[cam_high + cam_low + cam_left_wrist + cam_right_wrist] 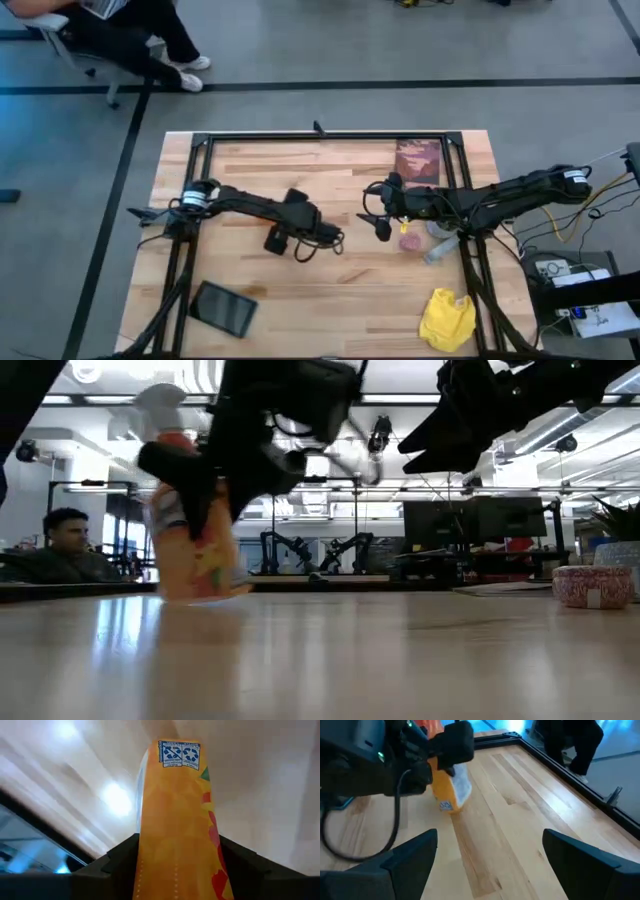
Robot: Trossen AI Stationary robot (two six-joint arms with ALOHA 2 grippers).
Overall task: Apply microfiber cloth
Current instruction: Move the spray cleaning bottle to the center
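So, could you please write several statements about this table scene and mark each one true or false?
1. The left end effector is shut on the orange plastic spray bottle. True.
2. The bright yellow microfiber cloth lies spread over the black rectangular tablet. False: the cloth lies crumpled near the table's right front corner, and the tablet is near the left front corner.
3. The right end effector is open and holds nothing. True.
4. The right end effector is touching the cloth. False: in the high view it is near the table's middle, apart from the cloth.
5. A seated person shows beyond the wooden table. True.
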